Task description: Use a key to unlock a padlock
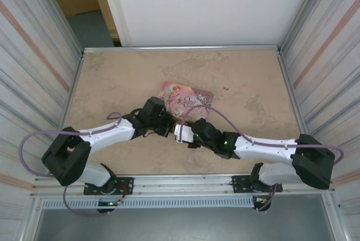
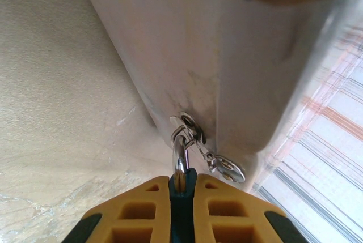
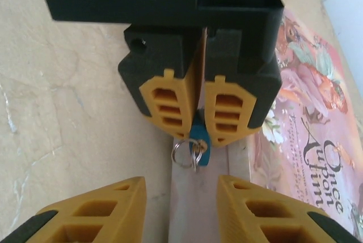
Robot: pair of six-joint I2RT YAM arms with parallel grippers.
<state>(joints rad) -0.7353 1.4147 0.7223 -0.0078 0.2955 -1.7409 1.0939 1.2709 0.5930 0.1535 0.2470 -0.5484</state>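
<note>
1. Right wrist view: the left gripper is clamped on the padlock, which pokes out at six o'clock of its fingertips.
2. The right gripper, jaws apart and empty, sits at six o'clock of the key ring.
3. Likely step: grasping the key. The next move calls for closing squarely on it.

place: robot lab cell | evidence: aluminium frame, panelled walls

Left gripper at mid-table, jaws clamped on the padlock. Right gripper just right of it, facing it, jaws parted.
</note>
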